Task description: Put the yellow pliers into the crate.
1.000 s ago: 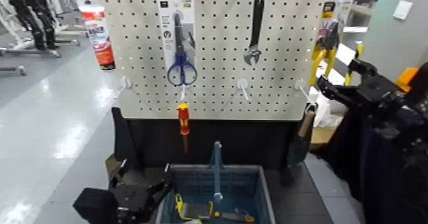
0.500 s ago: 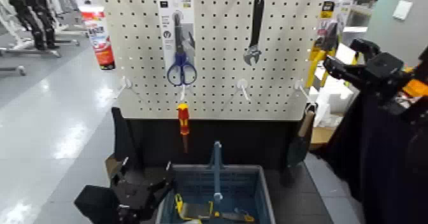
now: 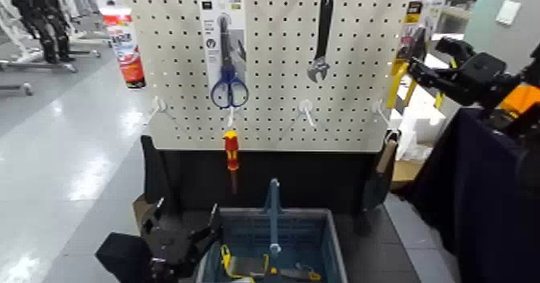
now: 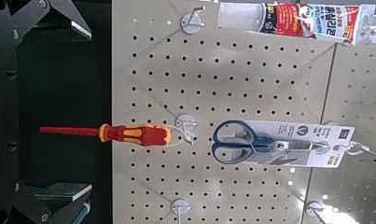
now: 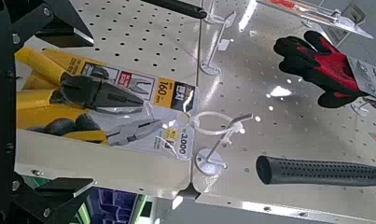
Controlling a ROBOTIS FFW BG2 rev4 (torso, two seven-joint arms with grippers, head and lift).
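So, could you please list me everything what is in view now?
Yellow pliers: at least one, yellow and dark, board's right edge
Pegboard: one, pale, ahead
Tube: one, red-white, board's left
Carded scissors: one, blue handles, board
Wrench: one, black handle, board
Screwdriver: one, red-yellow, below scissors
Flat-bladed item: one, dark, board's lower right
Hooks: several, white, board
Gloves: count unclear, black-red, right wrist view
Crate: one, blue-grey, below board
Crate contents: at least two, partly yellow
Left tool: one, black, beside crate, open
Right tool: one, black, at pliers, open
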